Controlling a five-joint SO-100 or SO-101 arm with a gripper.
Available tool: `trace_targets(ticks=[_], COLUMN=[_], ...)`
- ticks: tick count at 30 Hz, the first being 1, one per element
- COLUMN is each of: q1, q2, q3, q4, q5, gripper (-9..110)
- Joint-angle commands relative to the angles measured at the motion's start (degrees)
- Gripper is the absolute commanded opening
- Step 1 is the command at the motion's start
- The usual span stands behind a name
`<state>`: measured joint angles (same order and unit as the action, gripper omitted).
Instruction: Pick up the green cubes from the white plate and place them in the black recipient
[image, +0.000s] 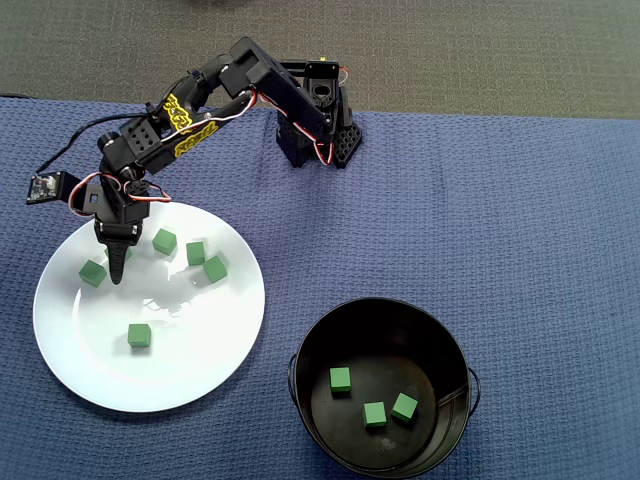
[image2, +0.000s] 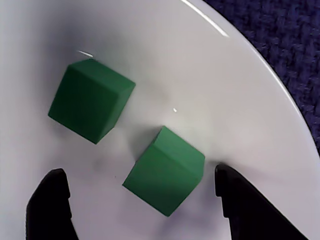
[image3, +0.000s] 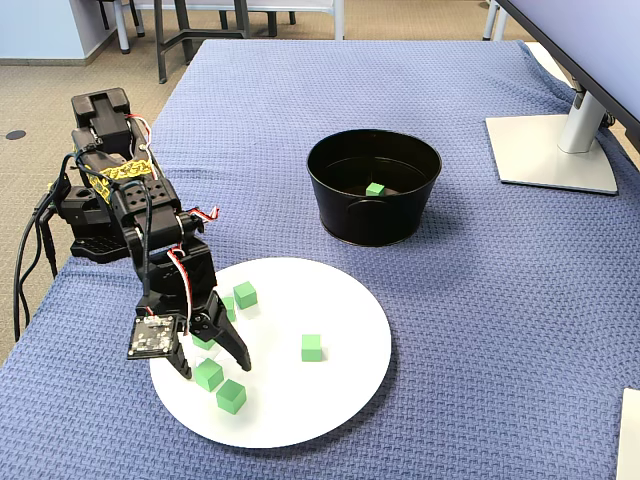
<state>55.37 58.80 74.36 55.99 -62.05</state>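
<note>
The gripper (image2: 142, 200) hangs released over the white plate (image: 200, 380) at its ten o'clock rim, straddling one green cube (image2: 165, 170), evidently lined up for grasping; three cubes (image: 375, 395) already lie in the black pot (image: 450, 330).

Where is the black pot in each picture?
Overhead view: the black pot sits bottom right, with three green cubes inside.
Wrist view: not in it.
Fixed view: the pot is upper middle, beyond the plate.
Shared landmark: the white plate, in all three.
</note>
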Motion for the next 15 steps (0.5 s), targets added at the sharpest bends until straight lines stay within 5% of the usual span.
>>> trace_targets(ticks=[1,15], q1=[0.3,0.4], q2=[2.5,1.2], q3=[-2.6,-3.7], q4=[-1.1,-0.7], q5=[1.0,1.1], gripper=[31,19])
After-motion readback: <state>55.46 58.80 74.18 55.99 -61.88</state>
